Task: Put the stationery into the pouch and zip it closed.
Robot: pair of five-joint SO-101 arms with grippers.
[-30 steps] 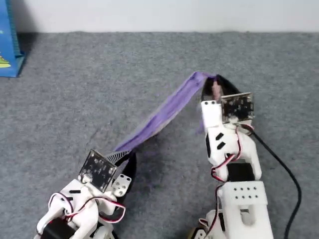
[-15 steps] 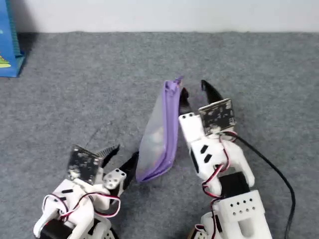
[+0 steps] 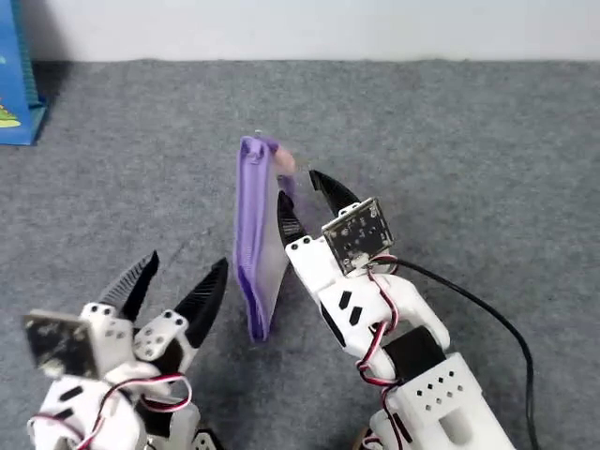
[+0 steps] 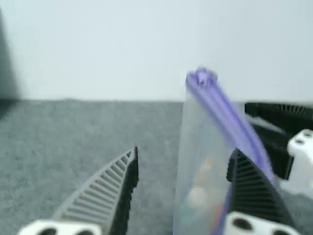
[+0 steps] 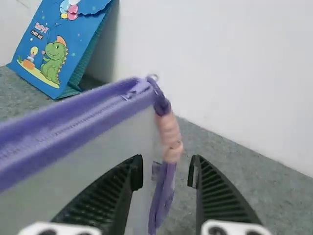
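The pouch (image 3: 255, 234) stands on its long edge on the grey desk (image 3: 469, 112), upright or nearly so. Its purple zip (image 5: 73, 125) is on top and its long axis runs from the arms towards the back wall.

The right hand (image 3: 295, 185) is the nearer one. It sits at the pouch's far end, just beside the clear face, with its fingers spread and gripping nothing. In the right wrist view the pouch's end seam and a pink bead charm (image 5: 168, 132) hang in line with the gap between the fingers. Whether the inner finger (image 3: 287, 217) actually leans on the plastic is hard to say — it looks like touching or very close.

The left hand (image 3: 187, 260) is also spread wide and empty. It is raised high at the near end, with the pouch's near corner a little off to its inner side. Any move to steady or pinch the pouch turns on that: the right hand is already alongside the zip end, while the left would need to come across.

The stationery (image 4: 203, 176) shows only as blurred pale and orange shapes through the clear wall. The zip appears drawn shut to the charm end, though the teeth are too soft to confirm. The pouch's lower edge is cut off in both wrist views. A blue gift bag (image 3: 14, 84) stands well apart at the back.
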